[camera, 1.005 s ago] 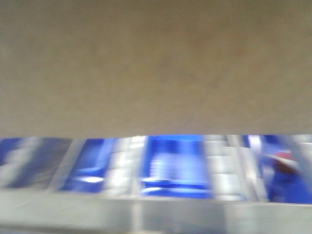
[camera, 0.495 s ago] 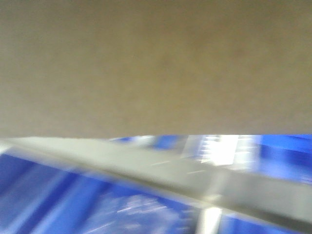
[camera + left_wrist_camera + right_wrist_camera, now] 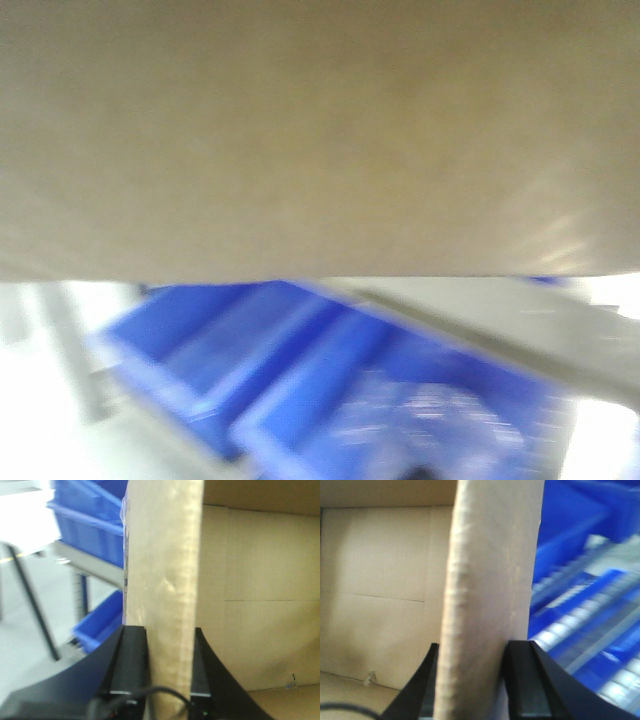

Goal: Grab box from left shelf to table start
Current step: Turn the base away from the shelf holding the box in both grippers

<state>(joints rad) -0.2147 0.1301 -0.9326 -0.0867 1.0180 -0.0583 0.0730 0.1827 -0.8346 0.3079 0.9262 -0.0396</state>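
The brown cardboard box (image 3: 320,140) fills the top half of the front view, close to the camera and blurred. My left gripper (image 3: 167,635) is shut on the box's left wall (image 3: 162,580), one black finger outside and one inside the open box. My right gripper (image 3: 476,647) is shut on the box's right wall (image 3: 490,570) in the same way. A shelf shows as blurred tracks of white rollers (image 3: 580,625) to the right of the box, and as a grey rail (image 3: 500,320) slanting below it.
Blue plastic bins (image 3: 260,350) lie below the box in the front view. More blue bins (image 3: 90,525) stand on a grey rack (image 3: 80,562) to the left, with a dark slanted leg (image 3: 30,600) over pale floor.
The background under the box has swept sideways: the grey rail went from level at the bottom to slanted at the right, and blue bins now show below. The box stays held.
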